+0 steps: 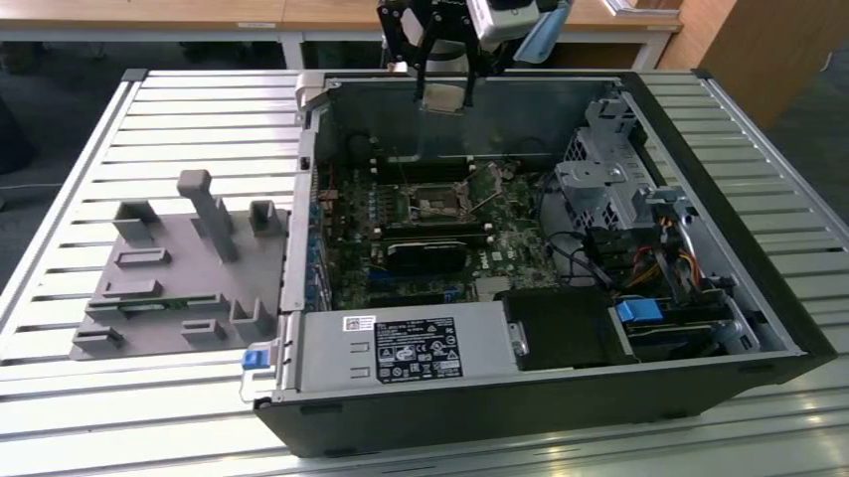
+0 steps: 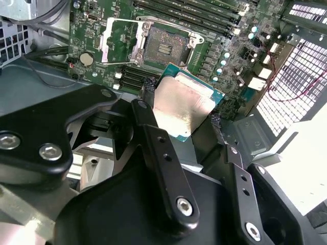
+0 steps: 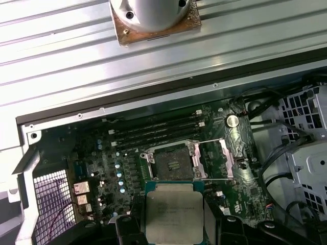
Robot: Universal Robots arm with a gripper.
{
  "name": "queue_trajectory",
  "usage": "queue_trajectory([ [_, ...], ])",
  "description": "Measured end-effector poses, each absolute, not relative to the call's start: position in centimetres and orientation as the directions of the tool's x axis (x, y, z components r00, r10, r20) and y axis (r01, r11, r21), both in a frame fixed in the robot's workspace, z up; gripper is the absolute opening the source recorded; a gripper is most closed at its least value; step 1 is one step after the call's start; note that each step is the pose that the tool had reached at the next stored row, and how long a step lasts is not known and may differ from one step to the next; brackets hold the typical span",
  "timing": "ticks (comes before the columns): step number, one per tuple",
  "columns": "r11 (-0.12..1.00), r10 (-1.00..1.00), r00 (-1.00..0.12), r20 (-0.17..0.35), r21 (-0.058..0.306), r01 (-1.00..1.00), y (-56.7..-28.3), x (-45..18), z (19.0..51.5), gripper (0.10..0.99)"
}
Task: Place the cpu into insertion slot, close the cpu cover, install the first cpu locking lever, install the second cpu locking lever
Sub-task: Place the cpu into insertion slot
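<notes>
Holding the cpu tight between its fingers, the gripper hangs above the open computer case. Down inside, the insertion slot sits uncovered, with the cpu cover flipped up beside it.

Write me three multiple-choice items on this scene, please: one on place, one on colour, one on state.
1. Where is the cpu? A in the insertion slot; B held by the gripper above the computer case; C in a person's hand.
2. The circuit board is: A green; B red; C white.
3. The cpu cover is: A shut; B swung open; C missing.

B: the jaws clamp its edges in both wrist views. A: green shows around the slot. B: it lies flipped beside the bare slot.
</notes>
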State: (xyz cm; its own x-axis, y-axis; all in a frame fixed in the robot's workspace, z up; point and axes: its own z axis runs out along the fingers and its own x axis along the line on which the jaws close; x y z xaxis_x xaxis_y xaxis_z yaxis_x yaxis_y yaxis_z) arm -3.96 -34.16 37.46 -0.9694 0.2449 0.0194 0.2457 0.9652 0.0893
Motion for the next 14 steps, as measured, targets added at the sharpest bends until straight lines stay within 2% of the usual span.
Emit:
queue_trajectory([
  [14,0.957,0.275,-0.961,0.019,0.089,0.276,-34.16,-3.96,37.46,0.541],
])
